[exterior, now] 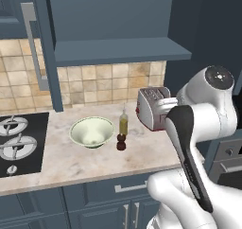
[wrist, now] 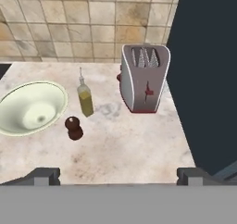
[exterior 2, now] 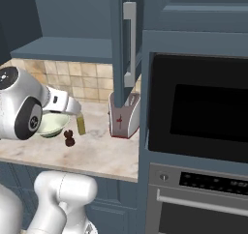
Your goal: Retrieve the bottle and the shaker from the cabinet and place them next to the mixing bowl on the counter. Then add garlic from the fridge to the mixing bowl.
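- Now the bottle (wrist: pixel 85 99) and the shaker (wrist: pixel 73 128) are standing upright just beside the mixing bowl (wrist: pixel 18 100), left of frame centre.
- The gripper (wrist: pixel 118 176) is hovering spread wide, grasping nothing, at the lower edge.

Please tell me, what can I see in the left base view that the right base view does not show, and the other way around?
Left base view alone: the stove burners left of the mixing bowl. Right base view alone: a clear view of the dark wall oven with its control panel beneath. Both share the counter, the bowl, the bottle and the shaker standing beside the bowl, the toaster, the tiled wall and the open cabinet.
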